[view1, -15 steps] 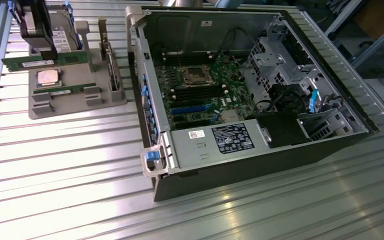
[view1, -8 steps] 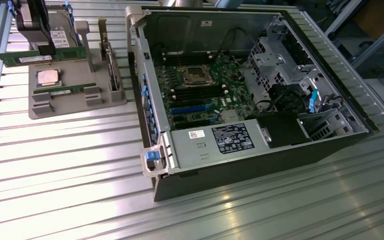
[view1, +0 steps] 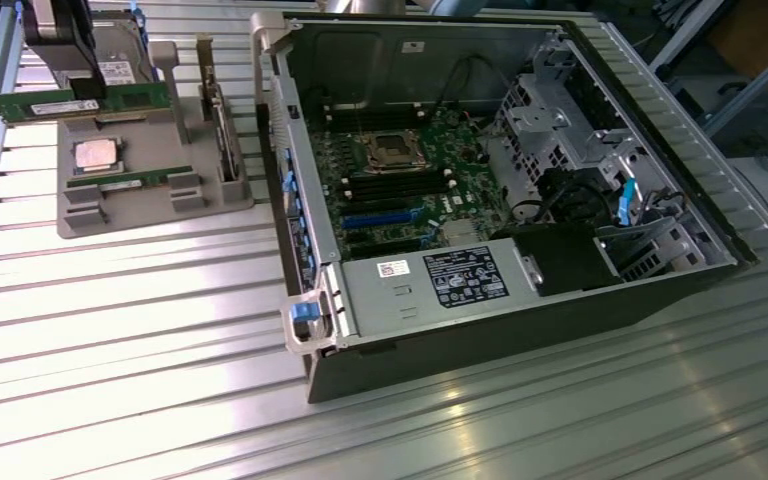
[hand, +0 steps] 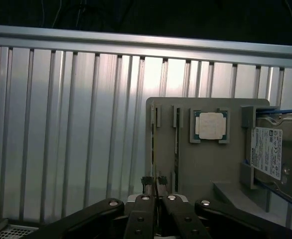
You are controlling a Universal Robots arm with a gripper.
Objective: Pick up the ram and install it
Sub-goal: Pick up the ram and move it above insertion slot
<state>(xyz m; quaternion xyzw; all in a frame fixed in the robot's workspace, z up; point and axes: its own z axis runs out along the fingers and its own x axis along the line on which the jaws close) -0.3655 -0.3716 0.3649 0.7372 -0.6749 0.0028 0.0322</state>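
Between the nearly-shut jaws of the gripper (hand: 153, 185): the ram (view1: 77, 102), pinched by its upper edge, long axis running straight across the pinch. Hanging just above the grey tray (view1: 144, 207), twin stick (view1: 124, 182) slotted down below.

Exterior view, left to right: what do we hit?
the ram → computer case's wall → CPU socket → drive cage → blue tab
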